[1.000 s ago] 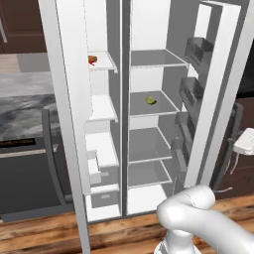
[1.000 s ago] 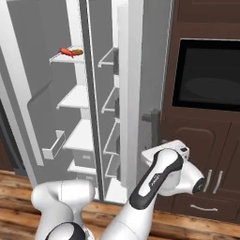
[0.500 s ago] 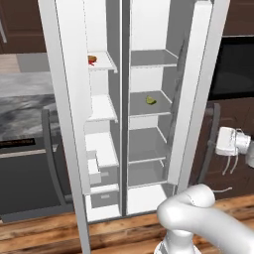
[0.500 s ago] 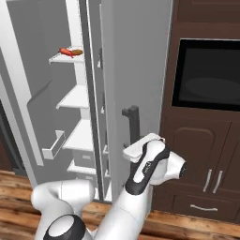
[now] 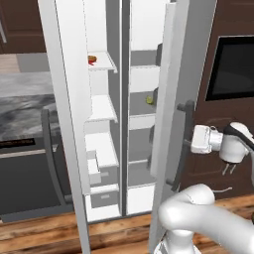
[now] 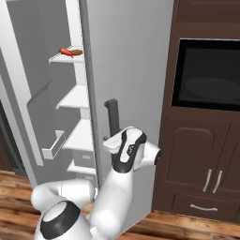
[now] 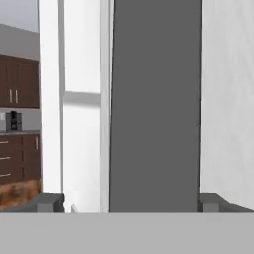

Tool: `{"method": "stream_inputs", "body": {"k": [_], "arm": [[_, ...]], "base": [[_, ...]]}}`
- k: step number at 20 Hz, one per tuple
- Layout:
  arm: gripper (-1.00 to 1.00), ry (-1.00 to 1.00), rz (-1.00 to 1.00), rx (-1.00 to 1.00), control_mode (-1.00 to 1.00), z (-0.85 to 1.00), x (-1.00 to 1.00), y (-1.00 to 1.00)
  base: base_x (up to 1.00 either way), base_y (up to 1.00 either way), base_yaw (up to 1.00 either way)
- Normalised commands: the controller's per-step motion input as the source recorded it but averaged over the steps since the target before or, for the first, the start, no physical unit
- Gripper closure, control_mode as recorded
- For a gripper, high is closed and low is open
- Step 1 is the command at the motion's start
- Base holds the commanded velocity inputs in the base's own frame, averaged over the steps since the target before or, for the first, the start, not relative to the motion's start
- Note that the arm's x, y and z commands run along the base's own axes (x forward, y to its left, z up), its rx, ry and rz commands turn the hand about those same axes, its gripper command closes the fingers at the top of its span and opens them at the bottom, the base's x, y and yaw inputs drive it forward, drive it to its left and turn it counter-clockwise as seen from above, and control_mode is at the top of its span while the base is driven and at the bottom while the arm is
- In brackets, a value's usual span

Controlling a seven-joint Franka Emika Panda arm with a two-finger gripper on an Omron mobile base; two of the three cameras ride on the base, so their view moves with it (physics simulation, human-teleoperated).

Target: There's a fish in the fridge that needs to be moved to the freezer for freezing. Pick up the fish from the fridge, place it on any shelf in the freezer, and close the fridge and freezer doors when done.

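Fish: you had the fish (image 6: 66,51) lying on the top white shelf of the freezer (image 5: 101,106), well away from the fingertips and beside a small brown lump (image 6: 76,51); in the left base view it showed as a red speck (image 5: 92,59) on that same shelf.

Done: you could count the move from fridge to freezer as finished, going by where the fish lay.

Fridge: the fridge (image 5: 141,106) was open by a wide gap, with a yellow-green fruit (image 5: 149,100) on a middle shelf.

Fridge door: the fridge door (image 6: 126,84) was swung only part of the way to; it was not yet flush.

Freezer door: the freezer door (image 5: 67,124) stood wide open, nothing done to it.

Left to do: you had both doors to shut, the fridge door by a long push.

Fingers: the gripper (image 7: 156,203) was spread wide and gripping nothing; the dark bar handle (image 7: 156,104) stood between the two fingertips (image 7: 49,202).

Arm: you had the arm bent up from the base, the wrist level, the hand (image 5: 204,139) facing the door's outer face at handle height.

Contact: you could not tell whether either pad touched the handle.
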Motion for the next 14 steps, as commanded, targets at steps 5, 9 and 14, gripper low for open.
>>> {"method": "stream_inputs", "body": {"k": [5,9,14], "arm": [[-1.0,0.0,0.0,0.0,-1.0,0.0,0.33,0.97],[-1.0,0.01,0.0,0.0,-1.0,0.0,0.39,0.87],[-1.0,0.03,0.0,0.0,-1.0,0.0,0.47,0.95]], "base": [[0.0,0.0,0.0],[0.0,0.0,0.0],[0.0,0.0,0.0]]}}
